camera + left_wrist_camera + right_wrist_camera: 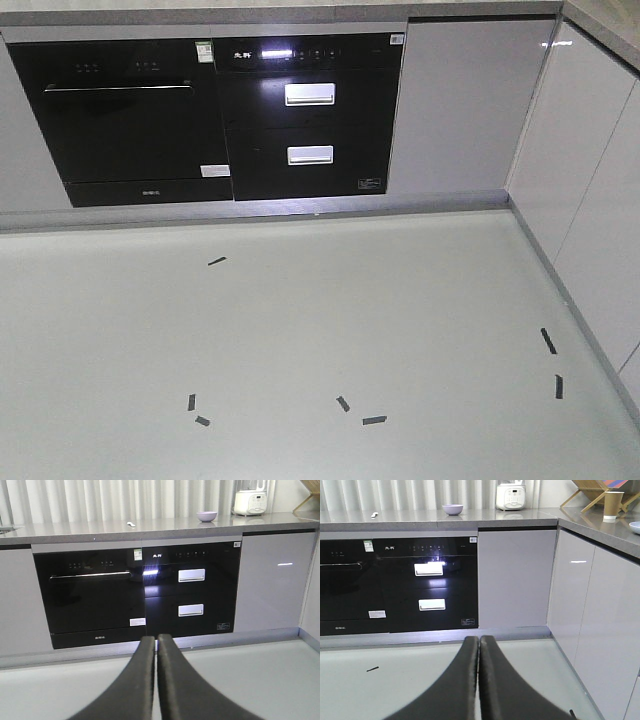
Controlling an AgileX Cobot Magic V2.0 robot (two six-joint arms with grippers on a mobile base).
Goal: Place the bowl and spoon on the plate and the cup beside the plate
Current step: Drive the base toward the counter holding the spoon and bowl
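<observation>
The lavender bowl (207, 516) (452, 509) sits far off on the grey counter above the black appliances. The pale spoon (131, 524) (374, 515) lies on the same counter to the bowl's left. On the right-hand counter stands the brown paper cup (613, 506), and the plate (635, 527) shows only as a pale blue rim at the view's edge. My left gripper (156, 640) is shut and empty, high over the floor and far from the counter. My right gripper (479, 641) is likewise shut on nothing. The front view shows none of these things.
A black oven (125, 120) and a drawer unit (310, 115) fill the cabinet front ahead. White cabinets (590, 180) run along the right, forming a corner. A white appliance (510, 497) and a wooden rack (592, 492) stand on the counter. Black tape marks (374, 420) dot the floor.
</observation>
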